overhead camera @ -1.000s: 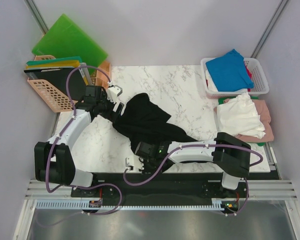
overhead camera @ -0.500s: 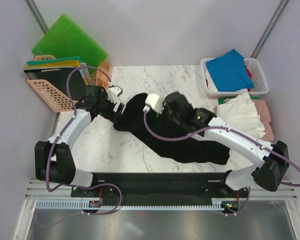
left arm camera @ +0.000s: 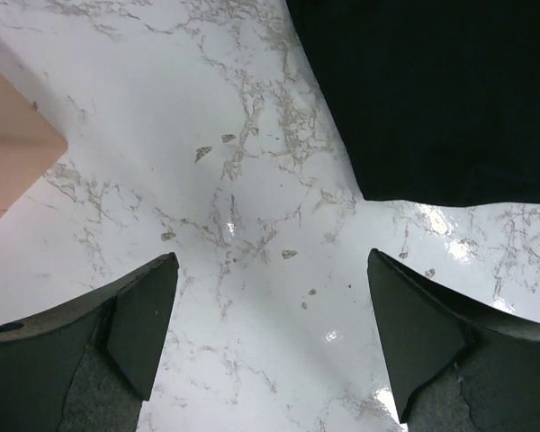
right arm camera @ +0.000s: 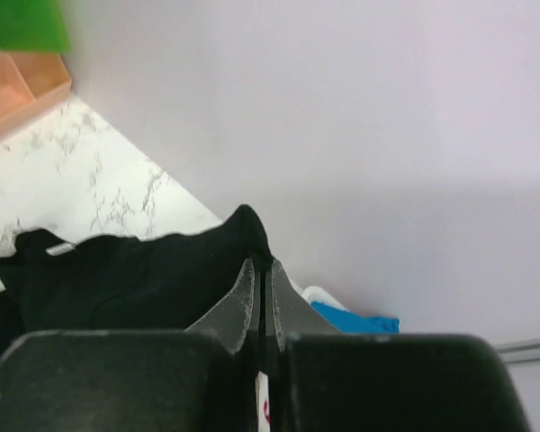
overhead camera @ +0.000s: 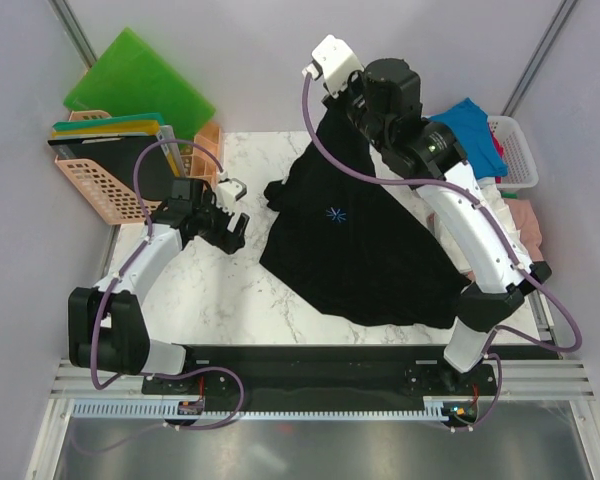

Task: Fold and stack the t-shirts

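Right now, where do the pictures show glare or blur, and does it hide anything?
Left wrist: small glare patches on the marble table beside the black t-shirt, hiding nothing. Right wrist: the right tool looks soft, being so close. Top external: sharp, evenly lit.

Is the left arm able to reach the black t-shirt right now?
Probably yes: the left gripper is open over bare table, and the black t-shirt has its edge just ahead with nothing between.

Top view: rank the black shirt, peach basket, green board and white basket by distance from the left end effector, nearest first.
1. black shirt, just right of the left end effector
2. peach basket, to its left
3. green board, far-left corner
4. white basket, far right
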Controlling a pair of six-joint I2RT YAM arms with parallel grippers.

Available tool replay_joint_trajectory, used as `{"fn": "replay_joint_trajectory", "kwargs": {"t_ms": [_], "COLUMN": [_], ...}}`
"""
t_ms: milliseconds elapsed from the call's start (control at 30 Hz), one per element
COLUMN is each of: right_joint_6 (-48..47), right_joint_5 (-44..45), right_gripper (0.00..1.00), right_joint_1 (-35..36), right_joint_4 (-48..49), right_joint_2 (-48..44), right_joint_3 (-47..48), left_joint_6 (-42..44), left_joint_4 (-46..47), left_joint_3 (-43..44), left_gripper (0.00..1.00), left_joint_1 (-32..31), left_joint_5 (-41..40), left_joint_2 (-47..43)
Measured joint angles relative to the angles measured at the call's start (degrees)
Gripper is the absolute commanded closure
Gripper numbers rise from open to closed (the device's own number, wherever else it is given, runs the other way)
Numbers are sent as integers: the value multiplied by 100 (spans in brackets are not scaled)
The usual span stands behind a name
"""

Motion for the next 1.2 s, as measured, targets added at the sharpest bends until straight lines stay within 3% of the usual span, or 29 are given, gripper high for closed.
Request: {"fn": "replay_joint_trajectory", "kwargs": {"t_ms": [133,400,733,900,1200], "right_joint_6": [39,-114,120,393,892], "right_joint_5": [-13,345,566,275,-804], "right_gripper": [100,100,100,100,100], "right_joint_1": [9,-184,-730,-730,-693], "right_joint_4": [-264,-476,-310,-304,-389], "right_joint_2": [247,254,74,50,50], "right_joint_3": [769,732,-538,-1064,-1093], "left_joint_6": [0,4,0,2,0], "left_joint_4": [-61,-245,-293,-295,-297], "left_joint_3": [-87,-155,-155,-151,315], "left_gripper": [8,9,10,10,8], "left_joint_1": [0,-2,-4,-164,-271], "left_joint_5": [144,522,931,951,894], "left_joint_2": [-20,33,33,-164,-245]}}
